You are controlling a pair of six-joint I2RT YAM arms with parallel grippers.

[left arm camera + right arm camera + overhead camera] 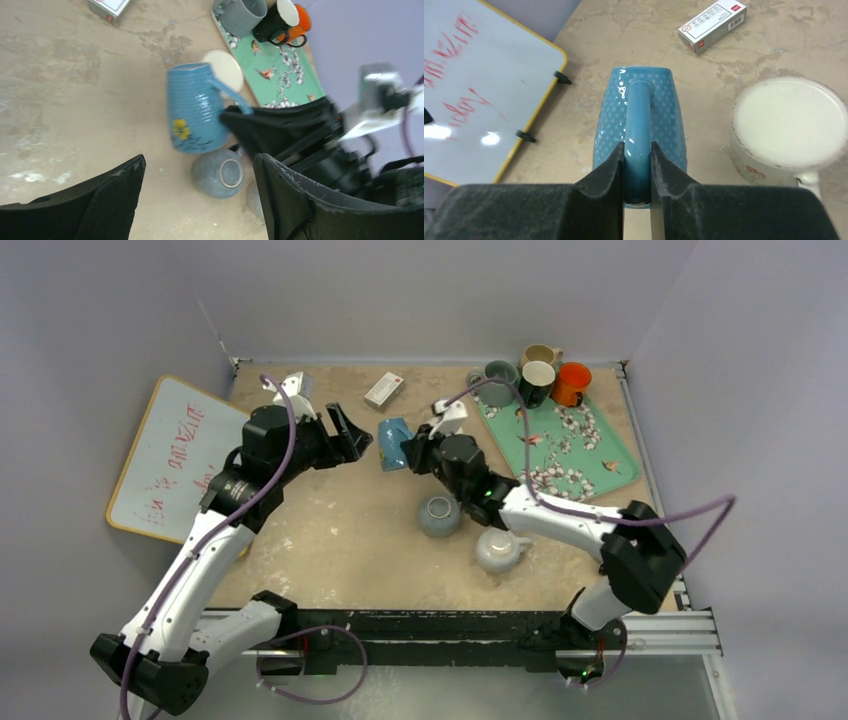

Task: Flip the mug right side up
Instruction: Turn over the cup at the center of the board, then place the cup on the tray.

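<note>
currently pinched by its handle alone in the closed right gripper: mug, left of tray. left gripper spread wide beside it, holding nothing. could swivel on that thin glazed handle, slip, and drop near the grey cup, also left of tray.

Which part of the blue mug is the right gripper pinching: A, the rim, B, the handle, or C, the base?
B: the right wrist view shows the right gripper closed on both sides of the blue mug's handle.
</note>
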